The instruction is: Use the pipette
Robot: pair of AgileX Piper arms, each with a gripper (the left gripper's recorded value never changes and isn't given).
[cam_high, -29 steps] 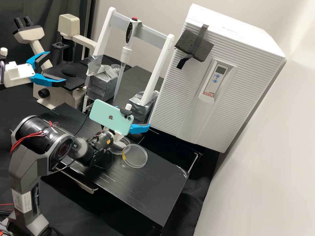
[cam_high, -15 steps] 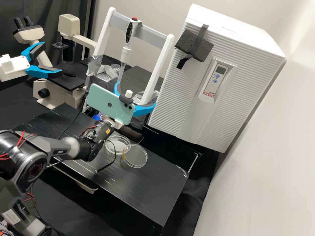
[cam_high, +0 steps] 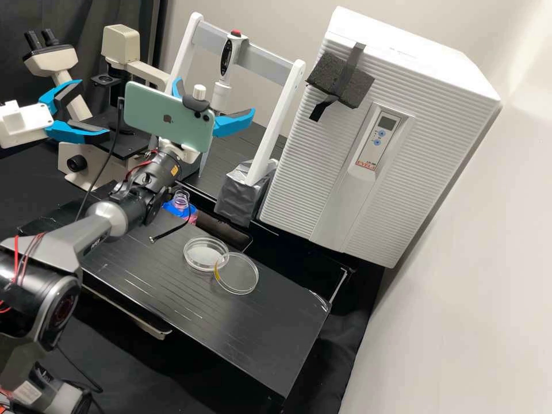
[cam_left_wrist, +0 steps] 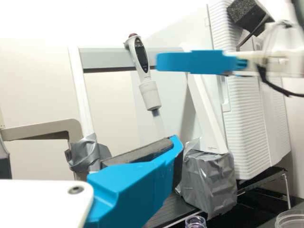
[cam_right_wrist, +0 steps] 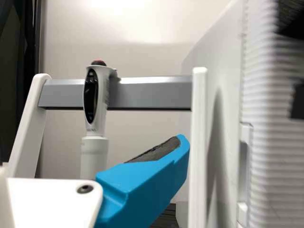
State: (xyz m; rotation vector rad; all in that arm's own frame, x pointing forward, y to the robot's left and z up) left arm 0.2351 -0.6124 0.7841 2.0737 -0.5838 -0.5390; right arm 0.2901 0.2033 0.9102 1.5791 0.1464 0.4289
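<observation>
R tool [cam_high: 214, 103], fingers apart, level w/ pipette [cam_high: 228, 54] hanging on rack [cam_high: 270, 60] at far side of worktop [cam_high: 247, 333]. Step looks like lining up to grasp. Next: centre fingers round pipette body, clamp, lift clear of rack. L tool [cam_high: 86, 115], fingers apart, far left.

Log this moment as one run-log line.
right gripper: open, level with pipette | pipette: hanging on rack | left gripper: open, by microscope
</observation>
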